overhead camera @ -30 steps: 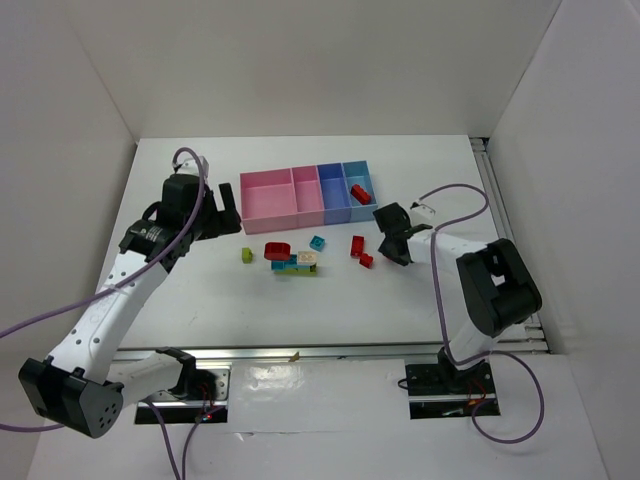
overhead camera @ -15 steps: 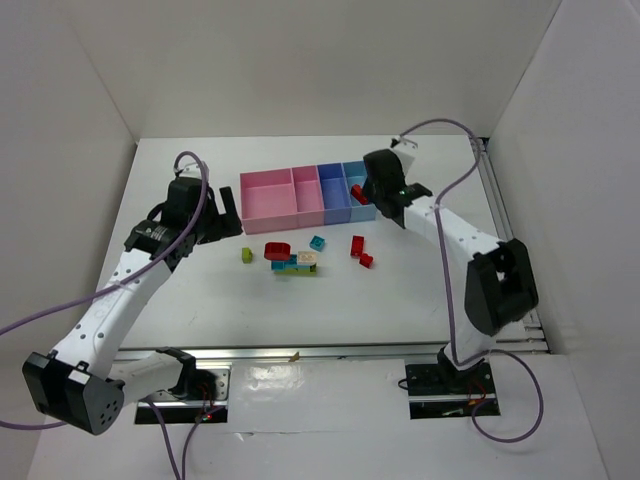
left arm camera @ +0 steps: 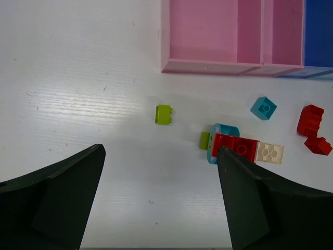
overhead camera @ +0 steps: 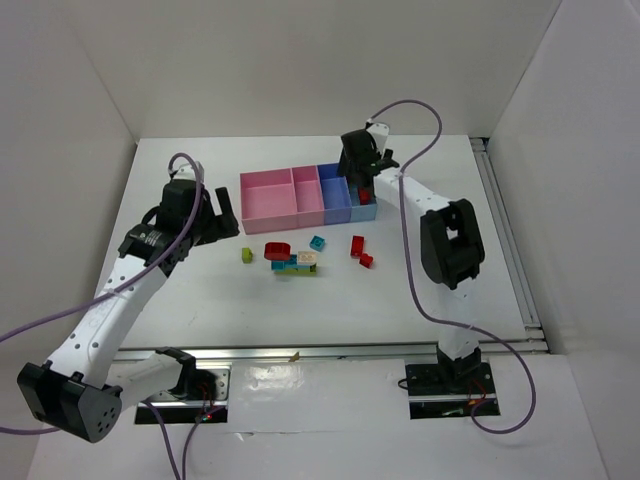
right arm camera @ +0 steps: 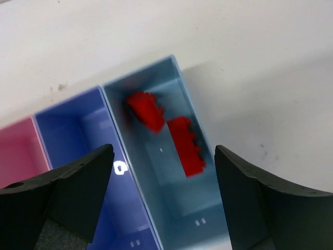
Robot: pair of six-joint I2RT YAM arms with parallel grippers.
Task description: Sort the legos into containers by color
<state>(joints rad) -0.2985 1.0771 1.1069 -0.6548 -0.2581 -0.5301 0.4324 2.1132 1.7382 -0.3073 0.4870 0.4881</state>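
**Desk:** Top view, what's the line?
**Photog:** Right arm (overhead camera: 405, 190) stretched over the far end of the containers (overhead camera: 270, 195), its jaws above the light blue bin (overhead camera: 365, 212). Left arm (overhead camera: 120, 290) hangs nr the pink end. 8 or so legos (overhead camera: 297, 263) lie loose on the surface (overhead camera: 400, 290), in front of the row.

**Desk:** Left wrist?
**Photog:** Left jaws released, wide, nothing btwn them. Below: a yellow-green brick (left arm camera: 163, 114) alone, a cyan brick (left arm camera: 264, 108), and a long red brick (left arm camera: 235, 146) touching a beige brick (left arm camera: 270, 153). 2 more reds at the rt edge.

**Desk:** Right wrist?
**Photog:** Right jaws spread, holding nothing. 2 red bricks (right arm camera: 186, 145) sit inside the light blue bin, 1 of them blurred. The periwinkle bin (right arm camera: 78, 125) beside it shows no brick.

**Desk:** Which step?
**Photog:** My read: a red drop-off is done. Next, the right arm goes to the 2 reds nr the row, comes down over 1 and closes on its sides w/o nudging the other.
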